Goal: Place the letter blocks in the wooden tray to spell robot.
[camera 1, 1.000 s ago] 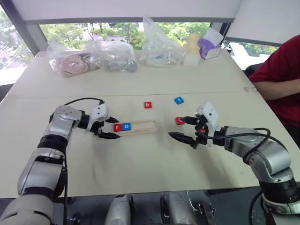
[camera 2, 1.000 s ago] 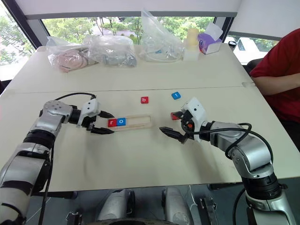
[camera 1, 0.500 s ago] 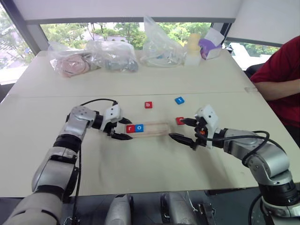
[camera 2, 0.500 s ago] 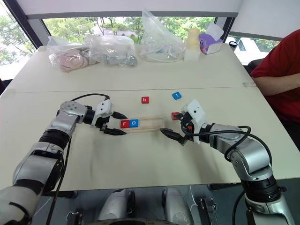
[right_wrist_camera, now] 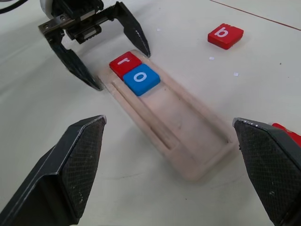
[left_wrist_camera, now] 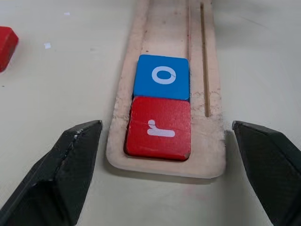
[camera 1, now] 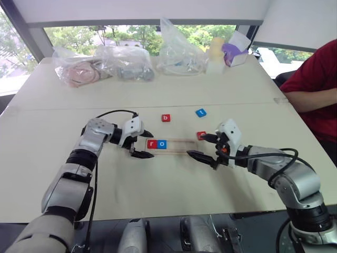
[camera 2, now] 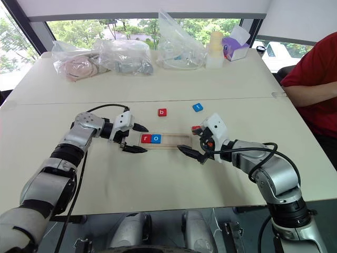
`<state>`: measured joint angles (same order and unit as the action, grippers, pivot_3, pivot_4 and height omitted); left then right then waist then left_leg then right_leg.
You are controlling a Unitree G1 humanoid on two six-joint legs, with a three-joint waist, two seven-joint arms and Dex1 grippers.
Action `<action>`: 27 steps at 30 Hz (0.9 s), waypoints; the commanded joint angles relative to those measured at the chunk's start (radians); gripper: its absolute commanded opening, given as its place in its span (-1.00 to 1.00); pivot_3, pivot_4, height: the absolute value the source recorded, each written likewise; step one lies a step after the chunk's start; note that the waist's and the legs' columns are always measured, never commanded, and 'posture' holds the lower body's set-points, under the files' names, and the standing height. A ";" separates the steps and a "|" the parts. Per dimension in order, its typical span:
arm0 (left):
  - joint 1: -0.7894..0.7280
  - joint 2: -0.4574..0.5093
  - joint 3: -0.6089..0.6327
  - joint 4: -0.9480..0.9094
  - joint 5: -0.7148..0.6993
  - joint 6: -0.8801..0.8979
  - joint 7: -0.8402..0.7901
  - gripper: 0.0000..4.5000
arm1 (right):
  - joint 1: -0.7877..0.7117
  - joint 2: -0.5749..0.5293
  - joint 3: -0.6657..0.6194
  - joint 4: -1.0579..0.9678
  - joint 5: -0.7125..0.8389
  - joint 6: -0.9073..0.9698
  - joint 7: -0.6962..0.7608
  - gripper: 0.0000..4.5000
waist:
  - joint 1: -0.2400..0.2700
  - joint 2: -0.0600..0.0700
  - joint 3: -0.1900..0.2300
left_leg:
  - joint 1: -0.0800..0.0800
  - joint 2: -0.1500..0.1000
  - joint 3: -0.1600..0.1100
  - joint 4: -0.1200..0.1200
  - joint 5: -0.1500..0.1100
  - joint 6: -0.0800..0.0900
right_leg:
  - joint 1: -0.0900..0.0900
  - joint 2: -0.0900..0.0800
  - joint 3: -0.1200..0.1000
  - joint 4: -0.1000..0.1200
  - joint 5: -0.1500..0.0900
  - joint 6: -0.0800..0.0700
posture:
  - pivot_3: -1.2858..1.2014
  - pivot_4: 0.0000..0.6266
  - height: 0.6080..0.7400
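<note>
Looking from the near edge of the table [camera 1: 158, 195] outward, you meet the two grippers first, one at each end of the wooden tray [camera 1: 176, 145]. The left gripper [camera 1: 141, 144] sits at the tray's left end, its black fingers [left_wrist_camera: 56, 174] spread wide on either side of that end and clamped on nothing. The right gripper [camera 1: 202, 148] sits at the tray's right end, fingers likewise wide apart and empty, pointing in toward the tray.

Inside the tray, the red r block [left_wrist_camera: 159, 127] lies against the left end wall with the blue o block [left_wrist_camera: 162, 76] touching it on the right; the remaining slots are bare.

Beyond the tray's right end, just beside the right gripper's far finger, lies a red block [camera 1: 201, 135] — its letter cannot be read here. Farther back from the tray sit the red b block [camera 1: 166, 118] and, to its right, the blue t block [camera 1: 200, 113].

Judgement: two of five letters are set, and b is due next. You should keep the tray square and steady from its ends, then take the b by its flat sides, lower it level and seat it flush against the o — a tilted tile will ride up on the rim. Both forearms reach inward and low over the table, wrists angled down toward the tray.
</note>
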<state>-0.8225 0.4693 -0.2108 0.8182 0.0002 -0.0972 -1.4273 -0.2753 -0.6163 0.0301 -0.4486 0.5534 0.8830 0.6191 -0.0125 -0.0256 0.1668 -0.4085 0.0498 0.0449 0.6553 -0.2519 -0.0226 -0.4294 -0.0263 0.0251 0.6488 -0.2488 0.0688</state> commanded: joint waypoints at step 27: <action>0.460 0.236 0.508 -0.983 -0.388 0.668 0.465 0.99 | -0.617 0.650 0.032 0.911 -0.295 -0.148 -0.521 1.00 | -0.010 0.000 0.000 | -0.002 0.000 0.001 -0.006 0.000 0.000 | -0.006 -0.002 0.001 0.001 0.001 0.002 | 0.03 -0.52 0.97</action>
<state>-0.3859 0.7065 0.2443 -0.0581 -0.3437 0.5297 -1.0084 -0.8492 0.0110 0.0538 0.4207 0.2944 0.7926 0.1285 -0.0230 -0.0258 0.1671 -0.4110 0.0501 0.0463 0.6487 -0.2518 -0.0228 -0.4351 -0.0290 0.0267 0.6498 -0.2477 0.0708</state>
